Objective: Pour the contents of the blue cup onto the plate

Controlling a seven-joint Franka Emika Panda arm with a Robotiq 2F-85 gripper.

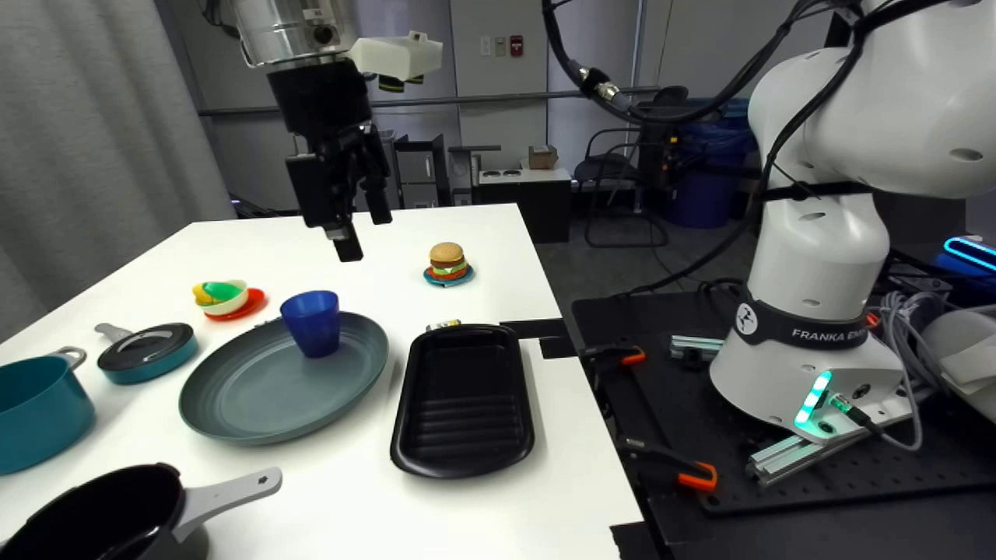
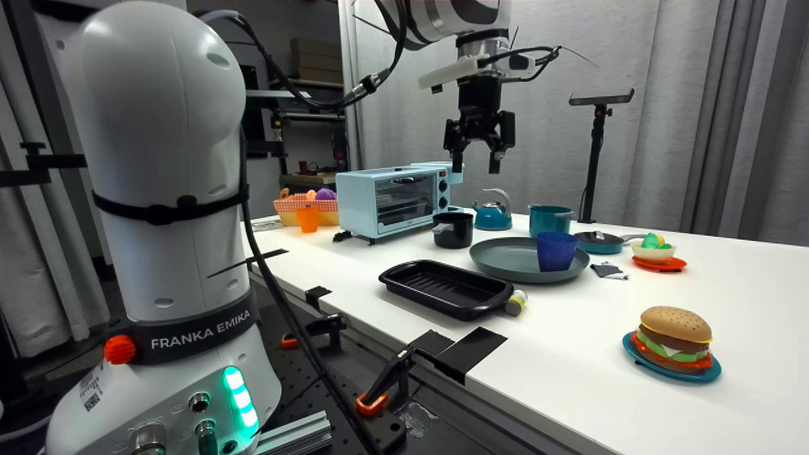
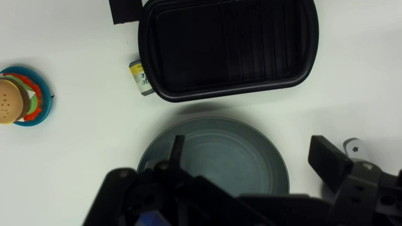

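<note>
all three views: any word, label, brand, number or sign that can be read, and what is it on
"FRANKA EMIKA", on the black collar of the robot base.
"go" and "ce", probably, upside down on the small can; the rest hidden by the grill pan.
A star-like sign, no letters, on the grey handle.
Too small to read: base label, wrist label, marks on the red wall box.
No readable numbers.

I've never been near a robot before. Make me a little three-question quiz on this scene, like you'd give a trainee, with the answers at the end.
1. Is the gripper open or shut?
2. True or false: the blue cup stands on the plate.
3. Pick one. On the small teal dish sits: A) a kettle; B) a toy burger; C) an orange cup.

Key: 1. Open, holding nothing. 2. True. 3. B.
</note>
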